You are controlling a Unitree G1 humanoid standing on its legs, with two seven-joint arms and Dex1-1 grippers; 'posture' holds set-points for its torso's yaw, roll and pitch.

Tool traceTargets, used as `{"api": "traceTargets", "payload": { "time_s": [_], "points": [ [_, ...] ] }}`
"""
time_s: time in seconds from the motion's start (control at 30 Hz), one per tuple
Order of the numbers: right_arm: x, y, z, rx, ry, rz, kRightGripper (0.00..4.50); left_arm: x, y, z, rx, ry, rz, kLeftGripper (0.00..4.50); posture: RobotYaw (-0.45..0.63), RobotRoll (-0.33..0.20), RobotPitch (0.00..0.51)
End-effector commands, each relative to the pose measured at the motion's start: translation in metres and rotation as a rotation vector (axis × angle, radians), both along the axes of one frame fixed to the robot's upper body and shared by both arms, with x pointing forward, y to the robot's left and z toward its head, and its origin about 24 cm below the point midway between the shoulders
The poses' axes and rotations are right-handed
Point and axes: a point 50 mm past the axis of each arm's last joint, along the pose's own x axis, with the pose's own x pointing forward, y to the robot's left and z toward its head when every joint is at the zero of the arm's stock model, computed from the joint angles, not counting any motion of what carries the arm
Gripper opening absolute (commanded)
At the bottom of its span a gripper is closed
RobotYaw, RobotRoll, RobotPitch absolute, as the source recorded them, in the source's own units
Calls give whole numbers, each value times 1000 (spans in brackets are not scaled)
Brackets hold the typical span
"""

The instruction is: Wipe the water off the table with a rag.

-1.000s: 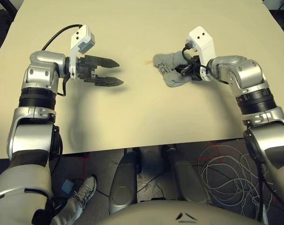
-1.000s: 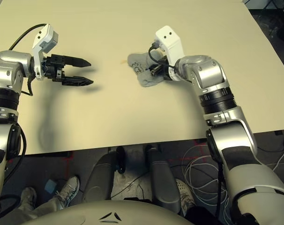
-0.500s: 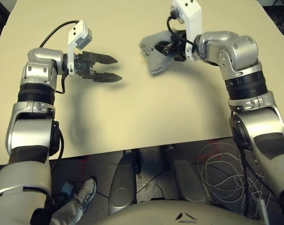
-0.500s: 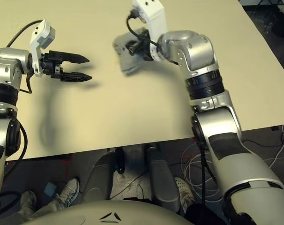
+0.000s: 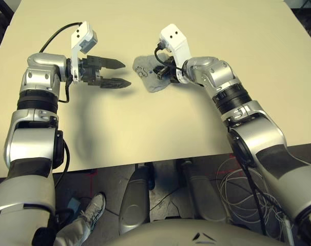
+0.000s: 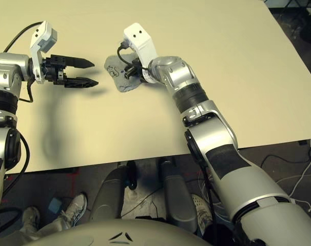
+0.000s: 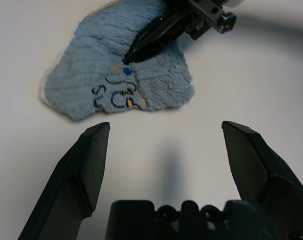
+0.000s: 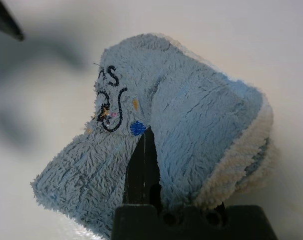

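Pale tabletop (image 5: pixel 160 128) spreads below me; my right pincer (image 5: pixel 159 72) is clamped on the rag (image 5: pixel 148 78), holding it bunched up mid-table, while my left pincer (image 5: pixel 120 74) hovers beside it, fingers apart.

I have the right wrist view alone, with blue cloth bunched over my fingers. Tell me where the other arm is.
Observer: The left gripper hangs above the table just to the left of the rag, fingers spread apart, holding nothing.
Operator: Say how the rag lies overall.
Observer: In the head views it sits on the table as one crumpled patch, with the right gripper shut on its right side.
Operator: Report any water spots nearby.
Observer: None can be made out on the bare tabletop around the rag in the head views; anything under the cloth is hidden.
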Motion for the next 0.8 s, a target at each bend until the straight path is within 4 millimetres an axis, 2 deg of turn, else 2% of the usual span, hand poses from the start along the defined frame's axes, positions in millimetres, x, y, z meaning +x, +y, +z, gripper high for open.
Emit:
{"api": "traceTargets", "payload": {
  "time_s": [0.03, 0.33, 0.5, 0.67, 0.8],
  "points": [
    [7, -22, -1, -46, -2, -74, 49, -3, 3, -7, 1, 21, 3, 4500, -33, 0, 297],
    [4, -92, -6, -178, 56, -198, 47, -2, -2, -11, -8, 32, -5, 4500, -56, 0, 297],
    [-8, -125, -11, -209, 133, -289, 44, -1, -4, -12, -11, 34, -12, 4500, -70, 0, 298],
    [-25, -135, -11, -221, 177, -301, 43, 1, -8, -12, -11, 32, -18, 4500, -81, 0, 300],
    [-30, -125, 3, -158, 144, -281, 43, 3, -11, -11, -15, 27, -24, 4500, -89, 0, 300]
  ]
}}
